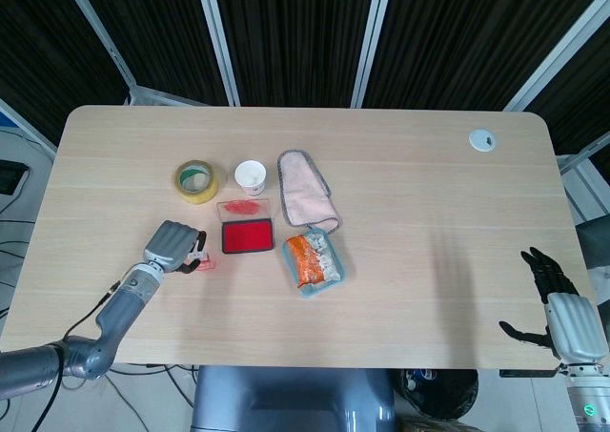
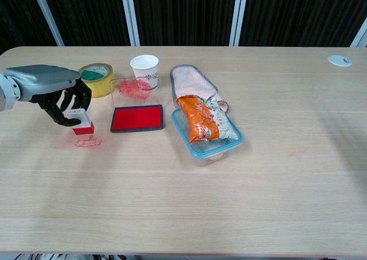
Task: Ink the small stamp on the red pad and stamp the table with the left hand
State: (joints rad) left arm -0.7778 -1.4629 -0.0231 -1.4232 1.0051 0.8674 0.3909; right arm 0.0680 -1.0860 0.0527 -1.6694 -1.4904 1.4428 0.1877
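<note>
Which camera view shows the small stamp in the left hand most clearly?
The chest view: the small stamp shows from the side, white top and red base, held by the left hand above a red mark. In the head view the hand covers most of the stamp.

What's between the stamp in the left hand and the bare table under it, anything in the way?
Nothing visible. The left hand holds the small stamp just above the table, left of the red pad. Directly below and in front lies only an old red stamp mark, flat on the wood. The tape roll sits behind, apart.
</note>
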